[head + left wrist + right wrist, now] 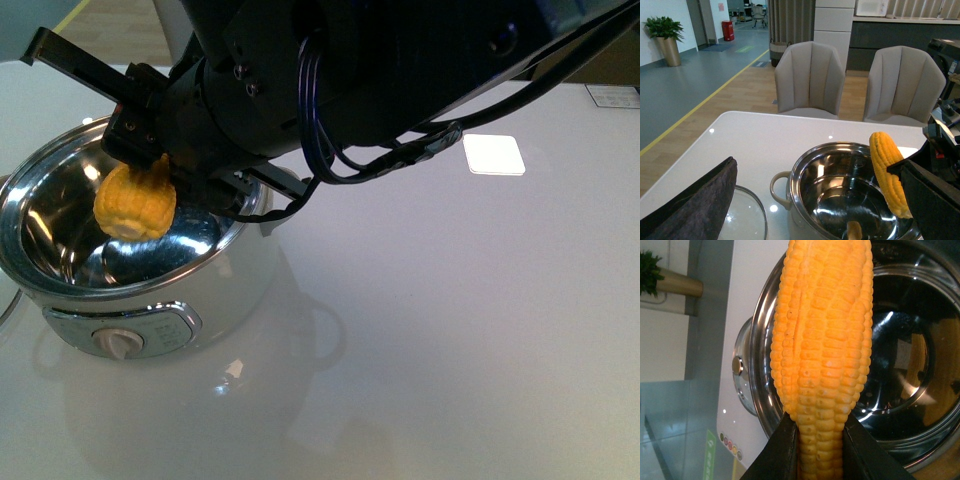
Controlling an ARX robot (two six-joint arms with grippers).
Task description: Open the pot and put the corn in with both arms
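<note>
The bulky black right arm is crossing the front view and hiding the far rim of the round white electric pot with a shiny steel interior. Its black gripper is clamping one yellow-orange corn cob, hanging over the open pot. One glass lid with a knob is lying on the table just beside the pot. The left gripper's dark padded fingers are showing, wide open. A glossy white table is bearing everything. Two grey chairs, wooden flooring and one potted plant are standing behind.
</note>
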